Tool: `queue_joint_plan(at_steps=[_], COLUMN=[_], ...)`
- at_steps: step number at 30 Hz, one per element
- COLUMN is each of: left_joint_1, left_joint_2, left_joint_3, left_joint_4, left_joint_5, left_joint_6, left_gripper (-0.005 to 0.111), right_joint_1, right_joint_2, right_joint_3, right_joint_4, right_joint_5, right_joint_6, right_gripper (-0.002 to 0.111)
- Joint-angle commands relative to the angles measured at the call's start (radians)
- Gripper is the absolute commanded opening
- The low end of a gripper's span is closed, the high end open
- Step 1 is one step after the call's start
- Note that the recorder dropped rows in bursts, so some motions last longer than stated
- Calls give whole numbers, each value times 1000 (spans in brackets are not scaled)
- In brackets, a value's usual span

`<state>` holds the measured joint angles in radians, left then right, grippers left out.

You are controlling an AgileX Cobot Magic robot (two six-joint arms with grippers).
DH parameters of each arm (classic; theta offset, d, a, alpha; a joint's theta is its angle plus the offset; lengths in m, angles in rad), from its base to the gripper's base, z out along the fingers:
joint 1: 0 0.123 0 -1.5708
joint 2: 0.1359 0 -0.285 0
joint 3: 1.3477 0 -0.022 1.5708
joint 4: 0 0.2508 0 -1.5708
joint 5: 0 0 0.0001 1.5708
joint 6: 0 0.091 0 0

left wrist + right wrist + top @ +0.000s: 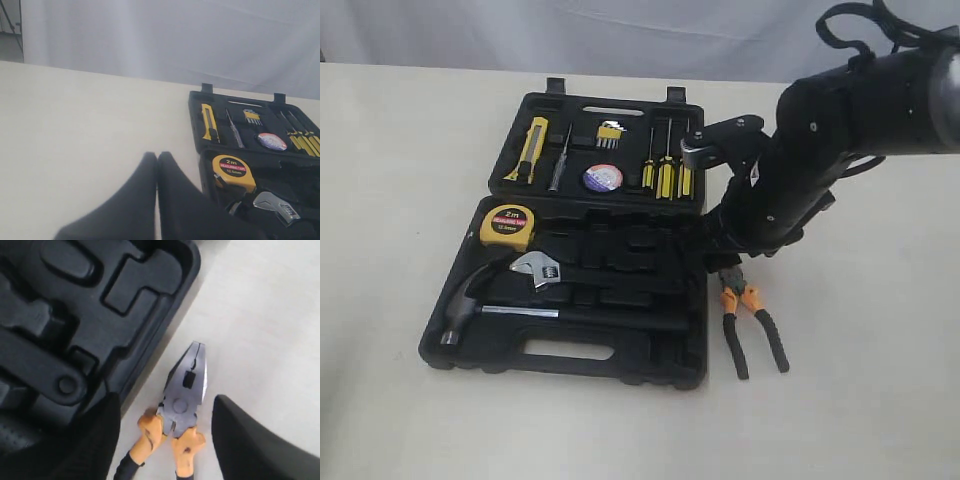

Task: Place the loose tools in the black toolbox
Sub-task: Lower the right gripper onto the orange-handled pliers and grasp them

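The pliers with orange-black handles lie on the table just right of the open black toolbox. My right gripper hovers over their head. In the right wrist view it is open, with one finger on each side of the pliers and apart from them. The yellow "2m" tape measure, the tape roll and the yellow-black utility knife sit in the toolbox. My left gripper is shut on nothing, over bare table left of the toolbox; the exterior view does not show it.
A hammer and an adjustable wrench lie in the lower tray. Three screwdrivers and hex keys sit in the lid. Moulded slots lie beside the pliers. A white curtain closes the back.
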<state>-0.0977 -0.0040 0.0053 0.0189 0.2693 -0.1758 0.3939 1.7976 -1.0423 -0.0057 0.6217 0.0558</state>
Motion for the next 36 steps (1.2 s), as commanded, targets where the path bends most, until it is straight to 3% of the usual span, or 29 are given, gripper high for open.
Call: queue_joint_plan(at_steps=[1, 18, 23, 27, 36], left_joint_1=[-6, -6, -6, -6, -6], left_joint_2=[4, 4, 4, 4, 4], left_joint_3=[-5, -5, -5, -5, -5], left_joint_4=[3, -6, -6, -6, -6], left_joint_5=[1, 0, 0, 0, 0], left_joint_6=[-1, -1, -1, -1, -1], left_gripper=[0, 0, 0, 0, 0], right_joint_1=[-12, -44, -44, -44, -44], right_joint_2=[0, 138, 151, 149, 149], right_joint_3=[-5, -3, -3, -3, -3], right_joint_4=[-36, -21, -16, -16, -15], right_joint_5=[-27, -67, -64, -44, -37], right_joint_6=[8, 33, 27, 3, -1], right_gripper=[53, 50, 35, 0, -1])
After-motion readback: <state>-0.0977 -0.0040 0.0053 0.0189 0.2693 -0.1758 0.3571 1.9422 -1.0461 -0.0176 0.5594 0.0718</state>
